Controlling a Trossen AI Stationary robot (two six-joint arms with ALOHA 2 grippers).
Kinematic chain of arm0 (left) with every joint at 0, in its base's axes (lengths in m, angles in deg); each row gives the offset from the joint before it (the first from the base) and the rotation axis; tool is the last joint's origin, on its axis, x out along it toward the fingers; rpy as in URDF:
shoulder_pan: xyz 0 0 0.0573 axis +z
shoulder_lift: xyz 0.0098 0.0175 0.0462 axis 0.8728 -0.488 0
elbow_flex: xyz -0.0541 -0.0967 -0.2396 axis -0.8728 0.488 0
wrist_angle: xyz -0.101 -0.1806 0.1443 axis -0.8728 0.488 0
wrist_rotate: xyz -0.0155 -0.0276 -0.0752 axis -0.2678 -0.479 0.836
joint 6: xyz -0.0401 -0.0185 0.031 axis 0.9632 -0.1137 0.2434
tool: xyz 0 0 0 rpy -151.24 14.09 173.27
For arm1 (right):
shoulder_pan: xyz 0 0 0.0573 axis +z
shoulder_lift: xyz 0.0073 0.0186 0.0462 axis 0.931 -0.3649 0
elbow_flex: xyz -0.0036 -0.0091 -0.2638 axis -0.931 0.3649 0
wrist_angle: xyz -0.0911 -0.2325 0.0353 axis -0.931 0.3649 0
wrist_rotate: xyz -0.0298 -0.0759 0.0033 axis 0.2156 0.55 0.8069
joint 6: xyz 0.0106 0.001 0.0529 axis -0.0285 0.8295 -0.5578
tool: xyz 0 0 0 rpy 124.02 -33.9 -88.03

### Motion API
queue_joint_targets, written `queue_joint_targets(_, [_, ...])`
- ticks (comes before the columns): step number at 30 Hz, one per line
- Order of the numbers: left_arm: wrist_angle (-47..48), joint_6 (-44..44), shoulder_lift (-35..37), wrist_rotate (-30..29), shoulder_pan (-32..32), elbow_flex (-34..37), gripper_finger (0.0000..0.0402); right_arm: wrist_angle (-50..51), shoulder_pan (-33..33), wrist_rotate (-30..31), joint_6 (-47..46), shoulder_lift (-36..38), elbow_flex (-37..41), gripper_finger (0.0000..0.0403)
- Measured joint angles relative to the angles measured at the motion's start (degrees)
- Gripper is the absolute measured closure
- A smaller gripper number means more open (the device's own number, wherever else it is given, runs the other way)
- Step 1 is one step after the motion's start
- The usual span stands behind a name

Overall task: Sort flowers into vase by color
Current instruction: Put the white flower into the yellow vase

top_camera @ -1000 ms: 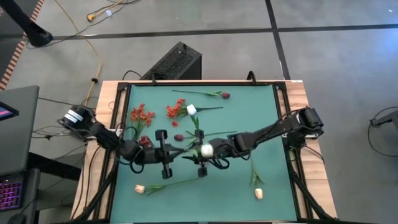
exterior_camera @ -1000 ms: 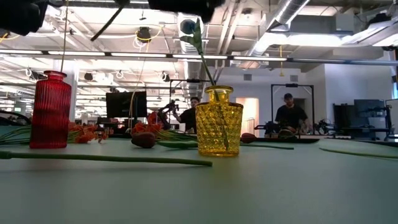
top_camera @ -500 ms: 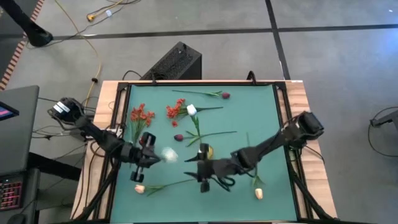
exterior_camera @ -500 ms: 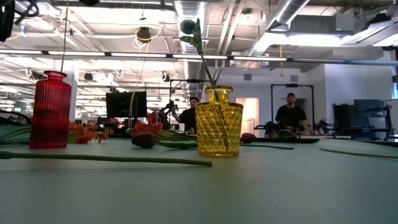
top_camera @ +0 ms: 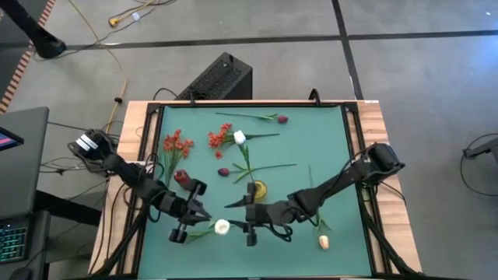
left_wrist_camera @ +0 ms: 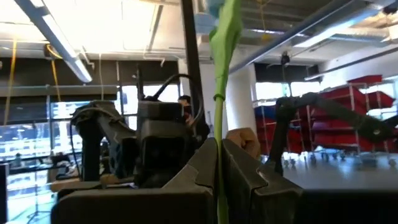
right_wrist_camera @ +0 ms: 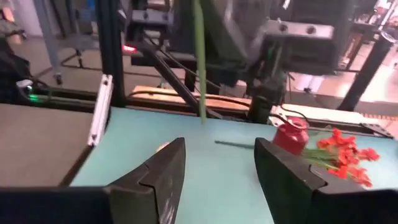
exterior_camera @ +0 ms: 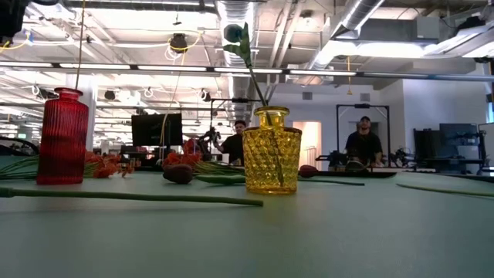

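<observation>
White flower (top_camera: pixel 222 227) in air above near-left part of green surface (top_camera: pixel 334 148), green stem (left_wrist_camera: pixel 219 143) clamped between left gripper (top_camera: pixel 198 215) fingers, held upright. Right gripper (top_camera: pixel 237 214) just beside it, fingers released, empty, flower stem hanging in front of them. Yellow vase (top_camera: pixel 257 189) just behind, one stem already inside; red vase (top_camera: pixel 181 177) at left. Step in hand, as I judge: left gripper carrying white flower. Next move: bring stem between right gripper fingers, close them on it, release left.

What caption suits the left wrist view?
Left tool shut on a green flower stem, the right arm facing it.
</observation>
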State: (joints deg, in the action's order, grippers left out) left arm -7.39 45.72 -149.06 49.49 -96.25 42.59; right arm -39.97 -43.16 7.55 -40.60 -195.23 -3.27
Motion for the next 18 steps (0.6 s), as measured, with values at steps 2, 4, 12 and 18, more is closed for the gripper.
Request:
queue_joint_targets(2, [-0.1,-1.1,-0.5,-0.2,0.2,-0.3,0.0401,-1.5,-0.3,0.0,0.4,0.0,0.0,0.0187])
queue_joint_targets(4, [-0.1,-2.2,-0.6,-0.1,0.6,-0.3,0.0401,-3.9,-0.5,0.0,1.9,0.0,0.0,0.0187])
queue_joint_targets(12, [0.6,0.4,-0.6,0.4,5.3,-0.3,0.0401,-7.8,-3.0,-3.1,4.3,-1.1,0.0,0.0187])
queue_joint_targets(18, [1.7,3.2,-0.6,0.4,7.7,-0.3,0.0401,-9.4,-5.2,-5.0,4.2,-1.8,0.0,0.0187])
